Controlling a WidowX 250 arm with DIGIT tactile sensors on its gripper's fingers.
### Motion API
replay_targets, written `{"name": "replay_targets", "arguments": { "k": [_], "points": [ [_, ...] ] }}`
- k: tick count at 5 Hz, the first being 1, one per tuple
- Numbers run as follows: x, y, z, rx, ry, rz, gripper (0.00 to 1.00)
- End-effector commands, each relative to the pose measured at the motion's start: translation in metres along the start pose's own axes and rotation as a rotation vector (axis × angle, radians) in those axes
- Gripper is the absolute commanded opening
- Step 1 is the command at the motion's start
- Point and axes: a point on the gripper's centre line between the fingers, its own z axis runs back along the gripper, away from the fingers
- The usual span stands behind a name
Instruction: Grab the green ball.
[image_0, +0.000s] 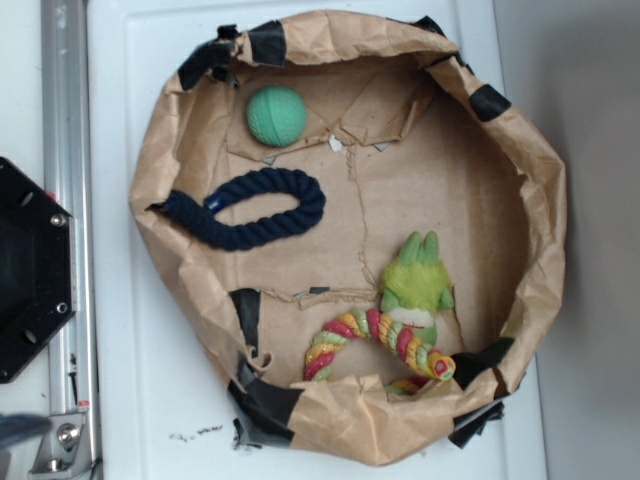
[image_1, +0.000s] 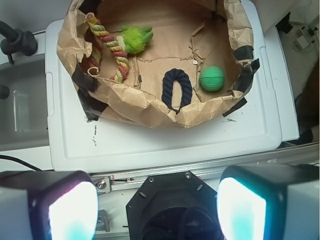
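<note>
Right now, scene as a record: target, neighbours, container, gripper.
target: green ball, on the floor of the paper nest, near its wall
nearest: navy rope loop, beside the ball, apart from it
other: green plush toy with multicoloured rope tail, far side of the nest
container: brown paper nest, black tape on the rim
gripper: open, outside the nest, holding nothing

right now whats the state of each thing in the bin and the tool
green ball: resting free on the bin floor, ungrasped
navy rope loop: lying flat beside the ball, apart from it
plush creature: lying down, rope tail curled toward the wall
paper bin: crumpled walls, patched with black tape
tool: open, empty, high above and outside the bin
</note>
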Motion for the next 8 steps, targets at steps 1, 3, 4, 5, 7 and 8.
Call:
{"name": "replay_targets", "arguments": {
  "k": [1, 3, 4, 5, 7, 8],
  "points": [
    [0.000, 0.000, 0.000, 0.000, 0.000, 0.000, 1.00],
    [0.098, 0.011, -0.047, 0.057, -0.127, -0.249, 1.00],
    [0.127, 0.020, -0.089, 0.102, -0.094, -0.513, 1.00],
    [0.135, 0.025, -0.122, 0.019, -0.129, -0.720, 1.00],
    [0.135, 0.025, -0.122, 0.019, -0.129, -0.720, 1.00],
    [0.135, 0.025, -0.122, 0.019, -0.129, -0.720, 1.00]
  ]
}}
